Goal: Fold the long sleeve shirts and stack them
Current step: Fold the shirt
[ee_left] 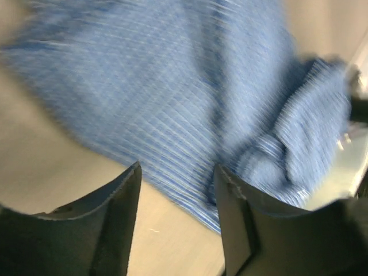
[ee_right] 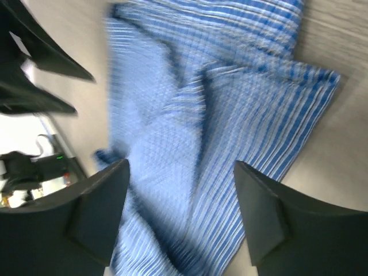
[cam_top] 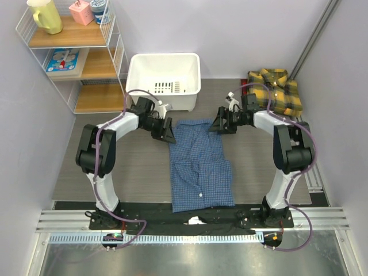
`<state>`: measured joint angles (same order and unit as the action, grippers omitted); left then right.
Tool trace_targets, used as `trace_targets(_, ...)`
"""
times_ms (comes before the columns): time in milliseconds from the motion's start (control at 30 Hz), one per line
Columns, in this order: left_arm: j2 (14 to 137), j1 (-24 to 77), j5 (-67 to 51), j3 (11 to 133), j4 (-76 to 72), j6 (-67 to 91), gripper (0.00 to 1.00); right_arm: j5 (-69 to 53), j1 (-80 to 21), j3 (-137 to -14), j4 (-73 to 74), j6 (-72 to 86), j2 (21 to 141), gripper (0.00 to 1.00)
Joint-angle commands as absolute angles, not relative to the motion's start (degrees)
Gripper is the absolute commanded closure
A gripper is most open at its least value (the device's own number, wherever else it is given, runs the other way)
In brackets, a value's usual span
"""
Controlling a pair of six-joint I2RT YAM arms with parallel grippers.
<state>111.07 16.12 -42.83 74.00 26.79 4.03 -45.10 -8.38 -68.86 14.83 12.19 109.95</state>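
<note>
The blue checked shirt (cam_top: 201,167) lies flat along the middle of the surface (cam_top: 144,172), sleeves tucked in. The yellow plaid shirt (cam_top: 277,91) sits folded at the far right corner. The left tool (cam_top: 165,132) and right tool (cam_top: 220,123) each hover at one far corner of the blue shirt, jaws spread wide with nothing held. The cloth looks light, limp and layered, so it will likely sag and slip open unless both corners are pinched through every layer and lifted together.
</note>
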Motion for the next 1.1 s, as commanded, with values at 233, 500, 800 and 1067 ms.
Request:
trace_targets(233,97.4,26.4,-44.2,65.9,31.4,-3.4,0.27,-44.7,-5.1,-60.5,42.9,4.8,87.9,0.0)
trace_targets(500,99.1,31.1,-37.9,65.3,32.3,-6.9,0.24,-46.2,-6.3,-54.7,46.8,2.4,91.0,0.0)
trace_targets(800,102.3,33.2,-33.4,64.6,33.0,-8.9,0.24,-49.3,-9.8,-55.1,47.7,0.4,93.1,0.29)
trace_targets(1067,101.0,33.8,-41.6,64.9,37.4,-10.4,0.47,-49.9,-13.1,-56.9,45.3,0.3,94.8,0.6)
